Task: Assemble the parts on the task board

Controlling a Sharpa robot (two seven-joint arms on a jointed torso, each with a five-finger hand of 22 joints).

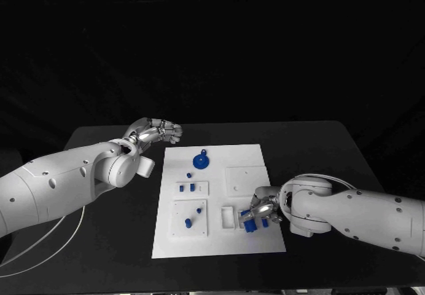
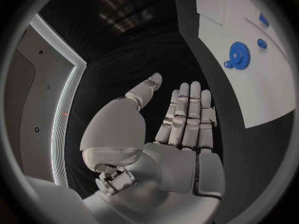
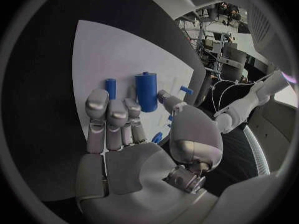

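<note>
Hovering off the far left corner of the task board (image 1: 222,203), above the black table (image 1: 106,258), with the left hand (image 1: 156,131) released and holding nothing, fingers straight and side by side in the left wrist view. Moving nearer down the left side of the white plate: a blue gear (image 1: 201,161) near the far edge, then small blue pegs (image 1: 187,187) standing in a recessed block, then two more blue pieces (image 1: 190,220) in a lower block. Reaching at last the right hand (image 1: 262,212) at the near right part of the board, fingers curled around a thick blue cylinder (image 3: 146,91); looks grasped between thumb and fingers, though contact not fully sure from these views. Beside it a thinner blue pin (image 3: 110,87) standing upright, just apart. For doing this step well, probably: keeping the cylinder vertical, aligning over its hole before lowering, pressing slowly, and avoiding a knock on the thin pin nearby. Better not to release until seated.
</note>
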